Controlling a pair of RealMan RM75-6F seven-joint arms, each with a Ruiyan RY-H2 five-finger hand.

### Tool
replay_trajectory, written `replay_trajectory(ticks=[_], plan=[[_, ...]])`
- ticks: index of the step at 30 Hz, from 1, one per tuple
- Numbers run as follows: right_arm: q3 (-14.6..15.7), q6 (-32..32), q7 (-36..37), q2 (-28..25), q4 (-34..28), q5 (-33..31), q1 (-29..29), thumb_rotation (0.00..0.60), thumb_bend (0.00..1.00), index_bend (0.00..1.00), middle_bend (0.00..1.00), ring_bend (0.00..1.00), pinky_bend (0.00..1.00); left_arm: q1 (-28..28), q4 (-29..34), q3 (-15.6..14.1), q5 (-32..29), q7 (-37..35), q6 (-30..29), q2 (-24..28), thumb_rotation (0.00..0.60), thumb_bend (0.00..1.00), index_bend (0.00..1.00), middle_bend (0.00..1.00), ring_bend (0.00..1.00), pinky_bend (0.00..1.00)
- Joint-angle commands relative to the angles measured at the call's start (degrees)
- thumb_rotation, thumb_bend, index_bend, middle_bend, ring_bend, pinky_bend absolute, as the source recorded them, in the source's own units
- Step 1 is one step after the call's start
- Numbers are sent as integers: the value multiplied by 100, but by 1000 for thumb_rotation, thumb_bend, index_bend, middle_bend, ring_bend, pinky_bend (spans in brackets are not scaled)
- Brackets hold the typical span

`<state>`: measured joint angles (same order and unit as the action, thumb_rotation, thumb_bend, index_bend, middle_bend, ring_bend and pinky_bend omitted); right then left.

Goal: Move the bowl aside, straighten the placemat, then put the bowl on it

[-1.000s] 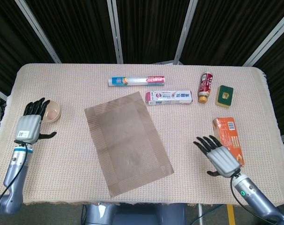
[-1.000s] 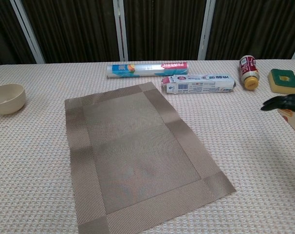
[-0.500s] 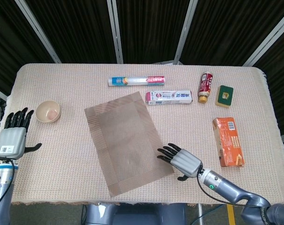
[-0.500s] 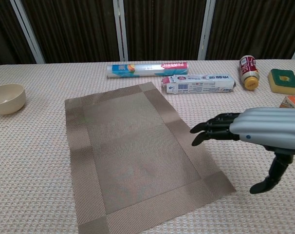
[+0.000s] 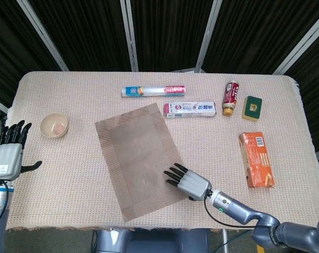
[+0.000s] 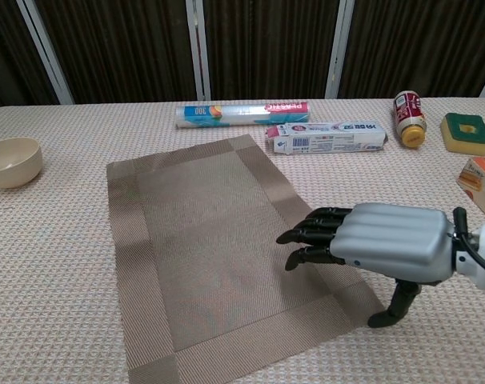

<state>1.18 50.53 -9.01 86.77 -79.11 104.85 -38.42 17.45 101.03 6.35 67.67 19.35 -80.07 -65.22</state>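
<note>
Left hand point(image 5: 7, 158) sits off the surface's left edge, fingers spread, holding nothing; parked clear of the work. Bowl point(image 5: 54, 125) stands near the left side, well apart from the placemat point(image 5: 141, 158), so step one looks done. Placemat lies skewed mid-surface. Right hand point(image 5: 188, 182) is over its near right corner, fingers point(image 6: 310, 236) extended flat, nothing held, likely to press and rotate it square. Contact unclear.

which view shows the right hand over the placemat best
The chest view: the right hand fills the foreground, fingers spread low over the placemat and its right border. The head view shows the hand small from above, at the mat's lower right corner.
</note>
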Motion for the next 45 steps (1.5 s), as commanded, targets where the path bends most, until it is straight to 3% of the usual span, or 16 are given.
replay_trajectory(ticks=[1,27,36,41,45], plan=[[42,38,-37,48,66,-7,-16,600,62,164,9,0,0,-12,10,13,10,-37,25,32,600,0,0,0,0,0],[415,431,166,-11,378,-86,-17,600,66,165,13,0,0,-54,90,61,5,-51,184,101,600,0,0,0,0,0],[371,594,261,153,547,-156,-29,600,211,175,26,0,0,-66,83,79,-8,-63,217,116,600,0,0,0,0,0],[337,722,415,181,564,-207,-32,600,242,185,33,0,0,-68,65,94,-15,-78,238,117,600,0,0,0,0,0],[356,771,524,198,580,-216,-43,600,263,248,39,0,0,-68,60,98,-23,-79,261,115,600,0,0,0,0,0]])
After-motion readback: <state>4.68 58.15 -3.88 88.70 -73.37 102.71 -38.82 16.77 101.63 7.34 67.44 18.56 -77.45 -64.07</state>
